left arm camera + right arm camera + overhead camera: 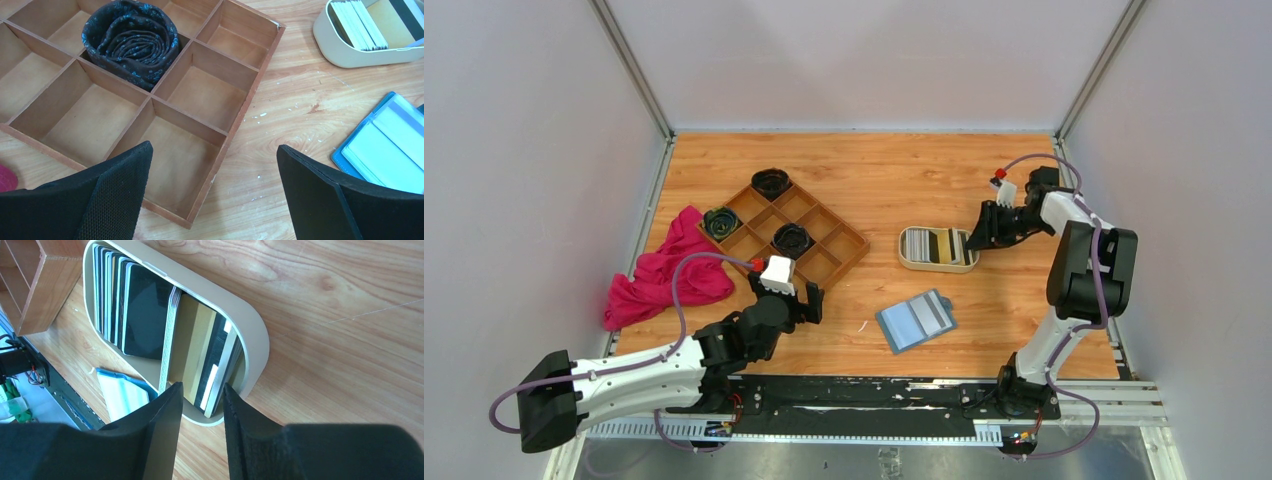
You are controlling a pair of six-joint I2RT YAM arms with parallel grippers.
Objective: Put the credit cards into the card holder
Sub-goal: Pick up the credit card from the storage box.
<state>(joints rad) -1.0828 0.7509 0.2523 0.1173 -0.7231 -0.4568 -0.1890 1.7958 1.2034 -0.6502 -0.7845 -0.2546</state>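
Note:
Several credit cards stand on edge in a cream oval tray; the right wrist view shows whitish and dark ones in it. The teal card holder lies open on the table in front of the tray, its light-blue slots up, and shows again. My right gripper hovers over the tray's right end, open by a narrow gap, holding nothing. A striped card leans just beyond its tips. My left gripper is wide open over the wooden tray's near corner.
A brown wooden compartment tray holds three rolled dark fabrics. A pink cloth lies crumpled to its left. The cream tray sits mid-table. A black rail runs along the near edge.

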